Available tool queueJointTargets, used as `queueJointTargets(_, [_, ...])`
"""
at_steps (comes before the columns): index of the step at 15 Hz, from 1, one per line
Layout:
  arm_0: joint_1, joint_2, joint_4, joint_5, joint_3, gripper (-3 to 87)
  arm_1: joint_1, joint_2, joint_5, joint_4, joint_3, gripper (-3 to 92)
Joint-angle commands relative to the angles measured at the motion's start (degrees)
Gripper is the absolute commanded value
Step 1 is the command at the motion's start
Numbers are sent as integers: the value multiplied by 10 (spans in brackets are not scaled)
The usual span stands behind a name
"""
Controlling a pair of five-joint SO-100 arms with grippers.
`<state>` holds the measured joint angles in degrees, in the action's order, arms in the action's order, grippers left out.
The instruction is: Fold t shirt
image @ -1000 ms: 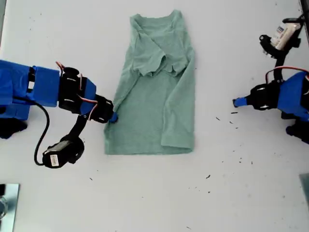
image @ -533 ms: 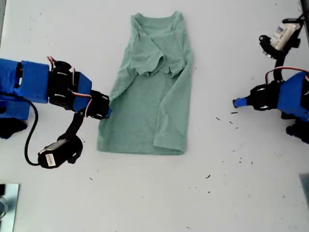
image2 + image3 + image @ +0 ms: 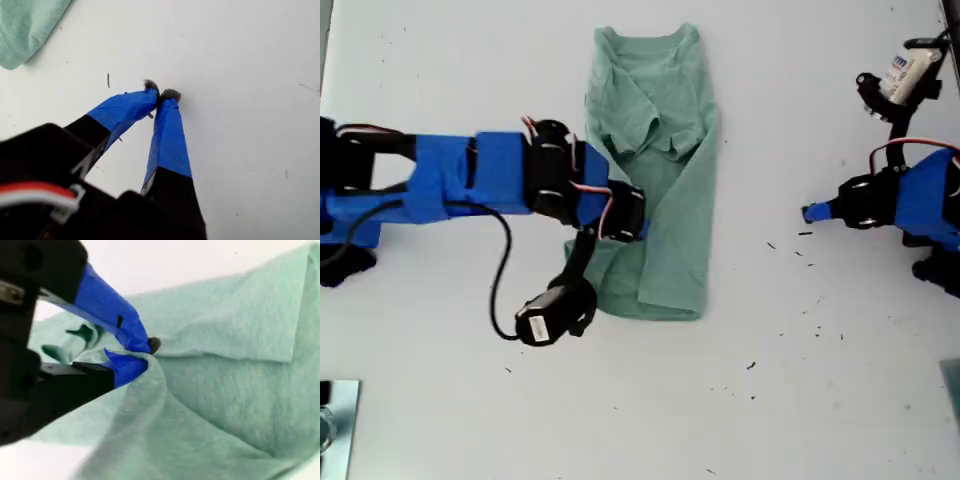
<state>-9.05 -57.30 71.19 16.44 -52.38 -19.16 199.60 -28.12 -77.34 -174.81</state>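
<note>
The white tabletop (image 3: pixel 740 420) is bare apart from a scatter of dark specks, with the t shirt (image 3: pixel 665 120) lying lengthwise near the middle of the exterior view, collar at the top. Half a second ago my second gripper (image 3: pixel 638 225) sat at the shirt's side edge on the exterior view's left; now it is reaching over the cloth, dragging that edge inward, so the lower body looks narrower. I judge the lengthwise side fold is underway but not yet laid flat. My second wrist view shows what the overhead cannot: the jaws are pinched tight on a raised ridge of fabric (image 3: pixel 165 385). My first gripper (image 3: pixel 161 95) is at the exterior view's right, well apart from the shirt, its tips closed together on nothing above the table.
</note>
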Motion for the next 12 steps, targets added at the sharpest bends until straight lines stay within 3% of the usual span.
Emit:
queueJointTargets(1, [4, 79, -60, 34, 47, 240, -1, 10, 3, -1, -23, 23])
queueJointTargets(5, [35, 91, -74, 41, 46, 250, -2, 10, 1, 0, -23, 23])
queueJointTargets(6, [44, 44, -50, 33, 44, 237, -2, 10, 2, 0, -23, 23])
queueJointTargets(10, [95, -299, -10, 57, 19, 21, -2, 10, 2, -1, -23, 23])
queueJointTargets(12, [116, -385, -27, 66, 8, -1, -4, 10, 2, -1, -23, 23])
